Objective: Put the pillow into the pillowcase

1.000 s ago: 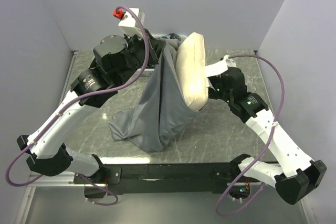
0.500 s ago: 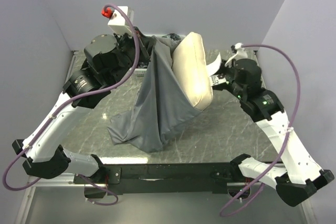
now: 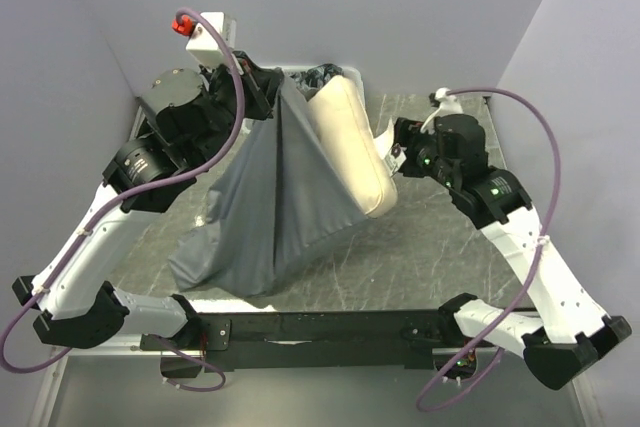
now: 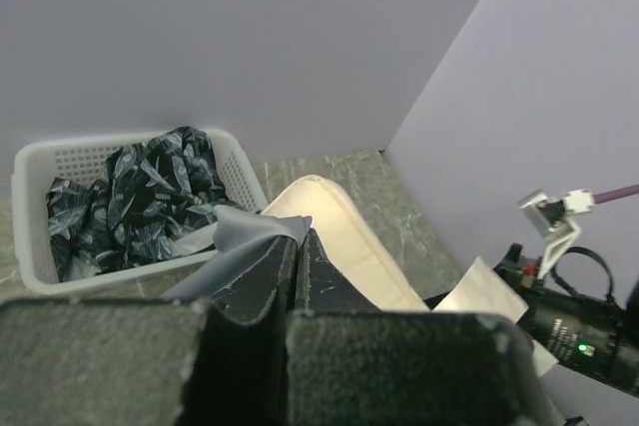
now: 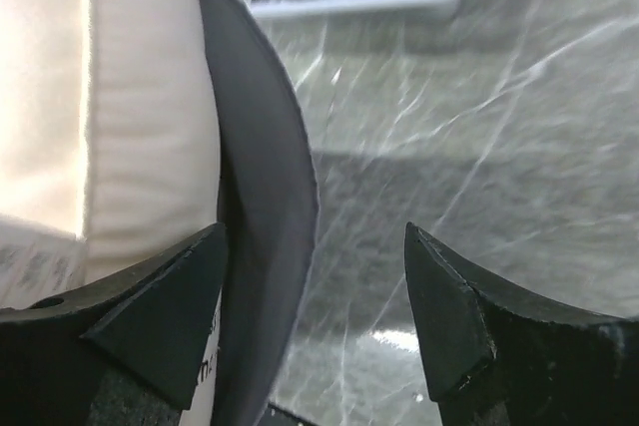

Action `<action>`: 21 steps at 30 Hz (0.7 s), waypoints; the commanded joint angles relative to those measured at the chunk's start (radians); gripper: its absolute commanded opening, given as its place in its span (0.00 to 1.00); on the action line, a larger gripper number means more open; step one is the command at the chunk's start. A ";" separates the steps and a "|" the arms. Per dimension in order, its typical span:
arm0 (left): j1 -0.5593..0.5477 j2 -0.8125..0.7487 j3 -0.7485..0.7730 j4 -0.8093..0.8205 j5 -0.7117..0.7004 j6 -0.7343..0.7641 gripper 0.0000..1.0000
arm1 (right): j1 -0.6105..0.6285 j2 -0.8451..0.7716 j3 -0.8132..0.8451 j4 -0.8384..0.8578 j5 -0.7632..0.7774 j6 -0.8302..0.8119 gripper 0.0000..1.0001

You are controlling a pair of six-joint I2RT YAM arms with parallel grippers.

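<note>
Two things have changed. The left claw (image 3: 283, 90), shut tight on the pillowcase (image 3: 265, 212), has pulled its top up and to the left, so the grey sack hangs longer over the table (image 3: 440, 247). The right claw (image 3: 392, 157) has let go and stands open just beside the pillow (image 3: 345, 147) (only partly inside). I think it needs more pushing.

The cream pillow (image 3: 350, 147) stands tilted, resting against the grey pillowcase (image 3: 265, 212) hanging tent-like beside it.

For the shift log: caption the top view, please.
Left gripper holds up the pillowcase, pillow partly inside; right gripper open beside the pillow.
</note>
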 commanded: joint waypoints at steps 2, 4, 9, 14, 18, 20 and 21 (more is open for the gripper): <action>0.006 -0.035 0.004 0.110 0.010 0.007 0.01 | -0.005 0.031 -0.105 0.133 -0.205 0.041 0.78; 0.006 -0.040 -0.007 0.115 0.010 0.004 0.01 | -0.003 0.022 -0.173 0.225 -0.309 0.095 0.78; 0.007 -0.035 -0.008 0.119 0.017 -0.009 0.01 | -0.009 0.002 -0.312 0.462 -0.481 0.252 0.82; 0.007 -0.037 -0.010 0.138 0.017 -0.028 0.01 | -0.009 0.000 -0.415 0.650 -0.611 0.438 0.87; 0.007 -0.049 -0.034 0.175 0.002 -0.045 0.01 | -0.002 -0.016 -0.533 0.806 -0.612 0.550 0.88; 0.007 -0.046 -0.033 0.184 0.007 -0.056 0.01 | 0.003 -0.029 -0.544 0.784 -0.557 0.533 0.89; 0.007 -0.044 -0.031 0.187 0.008 -0.059 0.01 | 0.008 -0.032 -0.549 0.777 -0.546 0.530 0.89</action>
